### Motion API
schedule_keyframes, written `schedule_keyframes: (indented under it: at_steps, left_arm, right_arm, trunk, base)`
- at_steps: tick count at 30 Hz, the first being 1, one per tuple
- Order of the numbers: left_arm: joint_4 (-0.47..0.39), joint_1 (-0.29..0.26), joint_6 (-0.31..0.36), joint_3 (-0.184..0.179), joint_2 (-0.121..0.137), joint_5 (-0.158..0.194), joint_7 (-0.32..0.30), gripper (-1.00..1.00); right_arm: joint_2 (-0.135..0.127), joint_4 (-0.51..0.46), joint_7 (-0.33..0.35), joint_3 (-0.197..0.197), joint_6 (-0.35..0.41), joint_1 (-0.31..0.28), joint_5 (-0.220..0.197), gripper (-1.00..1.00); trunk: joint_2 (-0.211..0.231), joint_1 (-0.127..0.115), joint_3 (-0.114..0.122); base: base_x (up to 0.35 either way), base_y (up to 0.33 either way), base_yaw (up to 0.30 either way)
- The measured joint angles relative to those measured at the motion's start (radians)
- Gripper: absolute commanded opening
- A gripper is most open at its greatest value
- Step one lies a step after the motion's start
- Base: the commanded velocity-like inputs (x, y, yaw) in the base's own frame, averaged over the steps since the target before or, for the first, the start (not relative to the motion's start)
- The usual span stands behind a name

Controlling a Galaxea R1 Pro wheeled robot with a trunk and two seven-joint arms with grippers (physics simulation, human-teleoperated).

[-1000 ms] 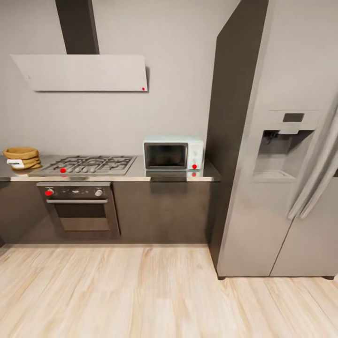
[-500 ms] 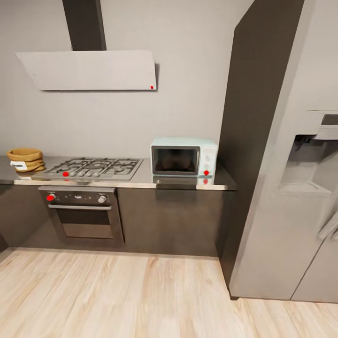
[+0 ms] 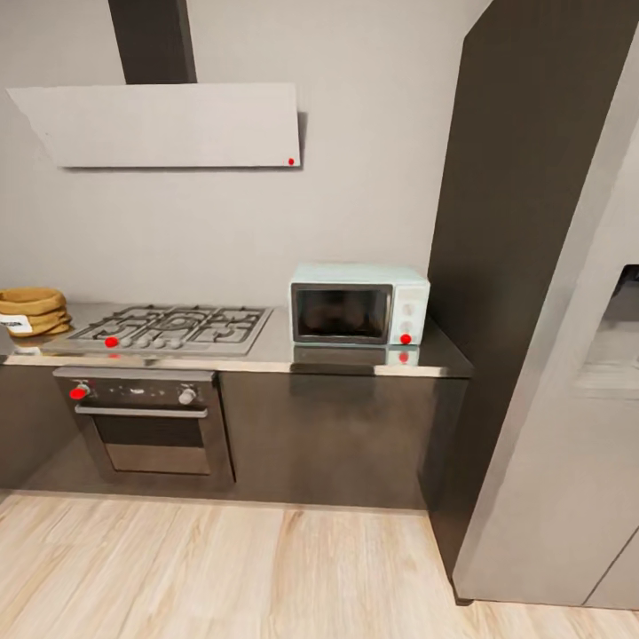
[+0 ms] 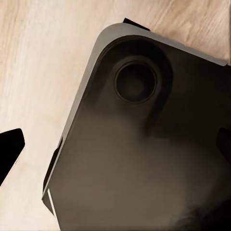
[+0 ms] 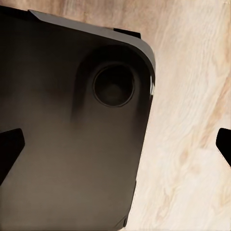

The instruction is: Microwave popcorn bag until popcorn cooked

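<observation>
The pale mint-blue microwave (image 3: 359, 304) stands on the right end of the grey countertop (image 3: 337, 357), its dark glass door closed and a red dot on its white panel. The tan popcorn bag (image 3: 31, 311) with its white label sits at the far left of the countertop, partly cut off by the picture's edge. In the left wrist view my left gripper (image 4: 115, 149) is open, its dark fingertips (image 4: 9, 154) wide apart above my own dark base and the wood floor. My right gripper (image 5: 115, 147) is open in the same way, with nothing between its fingertips (image 5: 9, 149).
A gas hob (image 3: 173, 327) lies between bag and microwave, over a built-in steel oven (image 3: 146, 422). A slanted hood (image 3: 164, 124) hangs above. A tall grey fridge (image 3: 550, 311) rises on the right beside the counter. Light wood floor (image 3: 231, 568) stretches in front.
The camera has moved closer to the counter: the microwave looks larger, the fridge has slid toward the right edge and the bag toward the left edge. Nothing on the counter has moved.
</observation>
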Motion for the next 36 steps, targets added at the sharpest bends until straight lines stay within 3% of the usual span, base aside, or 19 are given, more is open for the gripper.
schedule_keyframes:
  at_steps: [9, 25, 26, 27, 28, 29, 30, 32, 33, 35, 36]
  left_arm:
    - [0.000, 0.000, -0.007, 0.000, 0.000, 0.000, 0.000, 1.00]
    - [0.000, 0.000, -0.010, 0.002, -0.001, 0.005, 0.001, 1.00]
    - [0.000, 0.000, -0.010, 0.002, -0.003, 0.005, 0.001, 1.00]
    - [0.000, 0.000, -0.010, 0.002, -0.003, 0.005, 0.001, 1.00]
    - [0.000, 0.000, -0.010, 0.002, -0.004, 0.005, 0.001, 1.00]
    - [0.000, 0.000, -0.010, 0.002, -0.004, 0.005, 0.001, 1.00]
    - [0.000, 0.000, -0.011, 0.002, -0.004, 0.005, 0.001, 1.00]
    - [0.000, 0.000, -0.010, 0.003, -0.004, 0.005, 0.001, 1.00]
    - [0.000, 0.000, -0.011, 0.003, -0.005, 0.005, 0.000, 1.00]
    - [0.000, 0.000, -0.011, 0.003, -0.005, 0.005, 0.000, 1.00]
    - [0.000, 0.000, -0.011, 0.003, -0.005, 0.005, 0.000, 1.00]
  right_arm:
    - [0.000, 0.000, 0.000, 0.001, 0.001, 0.000, 0.001, 1.00]
    - [0.004, 0.000, 0.007, 0.005, 0.010, 0.000, 0.005, 1.00]
    - [-0.004, -0.069, 0.012, 0.001, 0.038, -0.003, 0.018, 1.00]
    - [-0.003, -0.223, 0.016, 0.000, 0.100, -0.004, 0.016, 1.00]
    - [0.003, -0.431, 0.028, 0.000, 0.285, -0.013, 0.010, 1.00]
    - [0.015, -0.663, 0.035, 0.000, 0.418, -0.032, 0.007, 1.00]
    - [0.029, -0.849, 0.038, 0.001, 0.501, -0.066, 0.007, 1.00]
    - [0.089, -0.987, 0.042, 0.001, 0.696, -0.194, 0.004, 1.00]
    - [0.133, -1.037, 0.041, 0.000, 0.822, -0.282, 0.002, 1.00]
    - [0.184, -1.074, 0.041, -0.002, 1.012, -0.478, 0.002, 1.00]
    - [0.191, -1.082, 0.041, -0.003, 1.068, -0.553, 0.001, 1.00]
  trunk:
    - [0.000, 0.000, 0.000]
    - [0.000, 0.001, 0.000]
    - [0.000, 0.001, 0.000]
    - [0.000, 0.001, 0.000]
    - [0.000, 0.001, 0.000]
    - [0.000, 0.001, 0.000]
    - [0.000, 0.001, 0.000]
    - [0.000, 0.001, 0.000]
    - [0.000, 0.001, 0.000]
    - [0.000, 0.001, 0.000]
    - [0.000, 0.001, 0.000]
  base:
    - [0.298, 0.106, -0.174]
    - [0.014, 0.002, -0.004]
    - [0.000, 0.000, 0.000]
    - [0.000, 0.000, 0.000]
    - [0.000, 0.000, 0.000]
    - [0.000, 0.000, 0.000]
    - [0.000, 0.000, 0.000]
    - [0.000, 0.000, 0.000]
    - [0.000, 0.000, 0.000]
    - [0.000, 0.000, 0.000]
    - [0.000, 0.000, 0.000]
